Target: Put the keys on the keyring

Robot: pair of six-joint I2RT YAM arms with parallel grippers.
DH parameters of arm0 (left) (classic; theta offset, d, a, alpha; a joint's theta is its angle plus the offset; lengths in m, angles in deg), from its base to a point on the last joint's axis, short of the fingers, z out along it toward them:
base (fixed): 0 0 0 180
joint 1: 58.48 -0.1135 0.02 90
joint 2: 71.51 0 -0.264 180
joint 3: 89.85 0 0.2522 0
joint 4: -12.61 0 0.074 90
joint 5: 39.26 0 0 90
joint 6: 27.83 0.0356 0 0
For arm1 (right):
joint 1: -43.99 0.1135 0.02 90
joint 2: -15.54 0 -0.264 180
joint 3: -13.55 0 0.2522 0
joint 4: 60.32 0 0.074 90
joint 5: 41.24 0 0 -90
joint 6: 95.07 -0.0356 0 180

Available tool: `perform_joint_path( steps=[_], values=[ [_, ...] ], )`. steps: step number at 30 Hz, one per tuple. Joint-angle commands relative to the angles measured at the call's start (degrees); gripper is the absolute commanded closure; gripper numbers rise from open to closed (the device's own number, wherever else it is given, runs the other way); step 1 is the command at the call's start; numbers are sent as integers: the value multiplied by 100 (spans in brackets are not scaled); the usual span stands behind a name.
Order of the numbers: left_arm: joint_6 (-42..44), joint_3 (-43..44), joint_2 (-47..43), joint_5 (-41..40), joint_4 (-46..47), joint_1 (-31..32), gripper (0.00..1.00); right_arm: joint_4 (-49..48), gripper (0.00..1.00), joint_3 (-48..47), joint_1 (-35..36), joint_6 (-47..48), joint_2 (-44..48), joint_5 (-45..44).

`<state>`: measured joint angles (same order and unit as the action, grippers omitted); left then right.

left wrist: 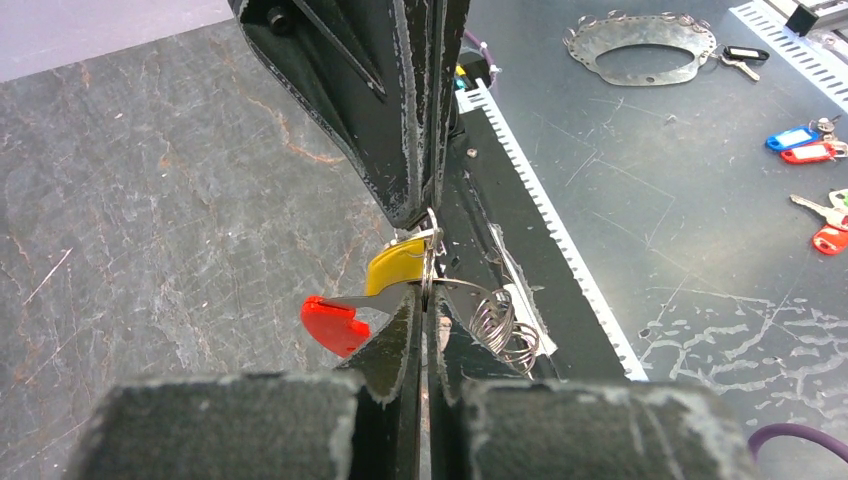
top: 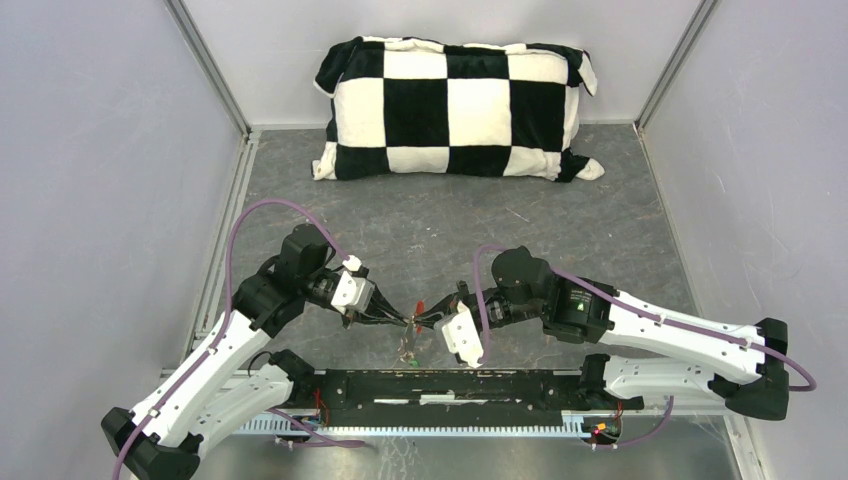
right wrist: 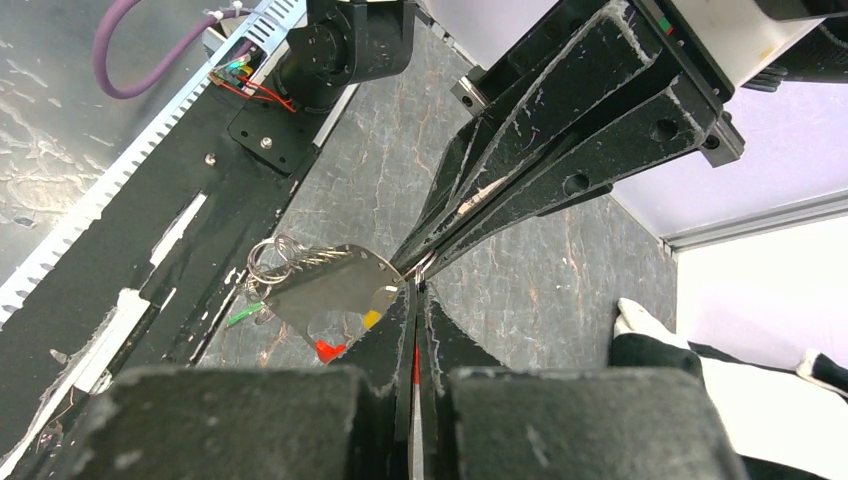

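Note:
My two grippers meet tip to tip well above the grey mat, near the table's front edge. The left gripper (top: 408, 320) (left wrist: 424, 292) is shut on the thin silver ring of the keyring (left wrist: 429, 268). The right gripper (top: 433, 318) (right wrist: 414, 290) is shut too, its tips at the same ring, with a sliver of red between its fingers. The yellow-headed key (left wrist: 395, 268) hangs at the ring beside the tips. The red tag (left wrist: 335, 325) sticks out to one side. A flat metal piece (right wrist: 330, 285) and a coil of rings (left wrist: 505, 325) dangle below. The green key (right wrist: 245, 315) shows as a small strip by the coil.
A black-and-white checked pillow (top: 455, 108) lies at the back of the mat. The black base rail (top: 450, 385) runs just under the hanging keyring. Beyond it, on a metal surface, lie spare coloured tags and keys (left wrist: 810, 140). Grey walls close in both sides.

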<state>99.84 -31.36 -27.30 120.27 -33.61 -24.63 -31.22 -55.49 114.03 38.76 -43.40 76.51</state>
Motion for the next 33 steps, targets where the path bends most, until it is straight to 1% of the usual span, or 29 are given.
perform_joint_path(
  steps=[1,23,33],
  values=[
    [-93,142,-68,-29,266,-4,98,-305,100,-281,71,-6,-20,37],
    [-56,135,-78,-13,281,-2,98,-259,100,-463,80,-59,-287,92],
    [-30,139,-122,-4,281,-9,98,-192,100,-665,83,-285,-560,-194]
  ],
)
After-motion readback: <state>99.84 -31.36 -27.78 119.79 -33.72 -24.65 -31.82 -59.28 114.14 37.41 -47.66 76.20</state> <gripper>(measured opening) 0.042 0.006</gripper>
